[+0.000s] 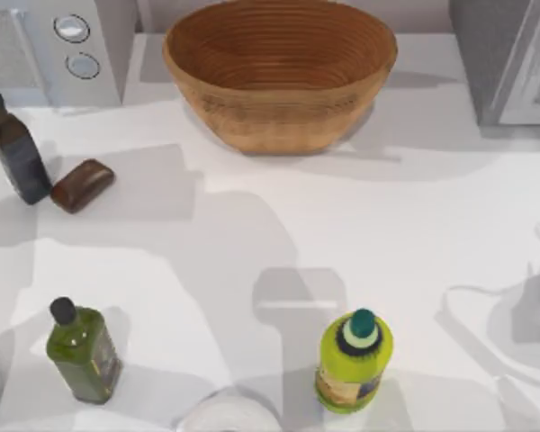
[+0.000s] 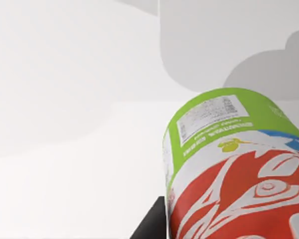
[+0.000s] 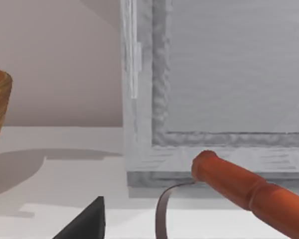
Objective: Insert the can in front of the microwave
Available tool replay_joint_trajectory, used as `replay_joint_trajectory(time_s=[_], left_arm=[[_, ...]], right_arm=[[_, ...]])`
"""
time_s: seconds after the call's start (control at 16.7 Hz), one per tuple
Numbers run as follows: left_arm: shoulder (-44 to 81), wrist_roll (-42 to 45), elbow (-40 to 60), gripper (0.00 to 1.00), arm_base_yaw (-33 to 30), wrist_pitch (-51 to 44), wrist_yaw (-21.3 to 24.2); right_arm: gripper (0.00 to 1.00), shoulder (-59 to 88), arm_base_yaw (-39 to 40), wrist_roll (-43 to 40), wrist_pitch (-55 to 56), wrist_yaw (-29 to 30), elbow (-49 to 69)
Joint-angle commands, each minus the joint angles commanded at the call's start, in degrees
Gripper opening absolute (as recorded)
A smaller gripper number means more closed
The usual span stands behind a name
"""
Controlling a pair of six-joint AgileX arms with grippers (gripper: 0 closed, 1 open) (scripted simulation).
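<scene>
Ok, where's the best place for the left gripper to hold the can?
Across the can's round side wall, about mid-height, pinching opposite sides. The left wrist view shows its curved body close ahead, so coming straight on from the left arm's side likely suits; a smooth cylinder offers no handle or edge.

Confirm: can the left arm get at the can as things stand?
Probably yes. In the left wrist view the can looms close up, with nothing between it and the camera and bare table behind it.
</scene>
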Motion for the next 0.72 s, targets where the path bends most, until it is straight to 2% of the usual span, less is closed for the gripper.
replay_joint_trajectory(time_s=[0.6, 0.72], left_arm=[[0.2, -0.2, -1.6, 0.0, 0.2, 1.9, 0.2], [0.2, -0.2, -1.6, 0.15, 0.2, 1.9, 0.2]], right_arm=[[1.0, 0.0, 0.0, 0.0, 0.0, 0.0, 0.0], [1.0, 0.0, 0.0, 0.0, 0.0, 0.0, 0.0]])
